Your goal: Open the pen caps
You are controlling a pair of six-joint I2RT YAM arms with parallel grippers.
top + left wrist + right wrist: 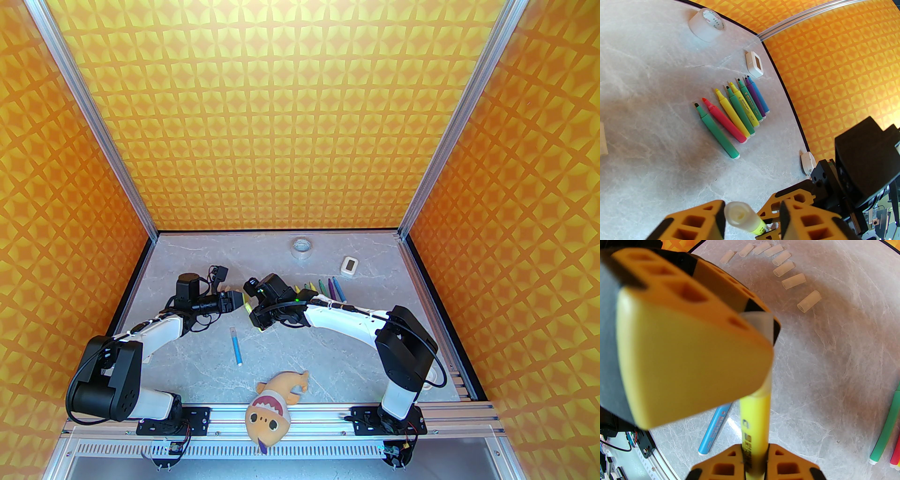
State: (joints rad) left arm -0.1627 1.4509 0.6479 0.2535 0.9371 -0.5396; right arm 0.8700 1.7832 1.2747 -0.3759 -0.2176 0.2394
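A yellow marker [755,413] is held up between the two arms. My right gripper [754,451] is shut on its barrel. Its whitish pen cap [740,214] lies between the jaws of my left gripper [752,211]. One pad touches the cap and a small gap shows at the other pad. In the top view the left gripper [240,300] and right gripper [257,318] meet nose to nose over the table's middle. Several loose pen caps [793,281] lie in a curved row. A blue marker [236,346] lies alone on the table.
Several uncapped markers [731,117] lie in a row right of centre. A tape roll [301,247] and a small white device [349,266] sit near the back wall. A plush toy [274,405] rests on the front rail. The table [187,370] is grey marble.
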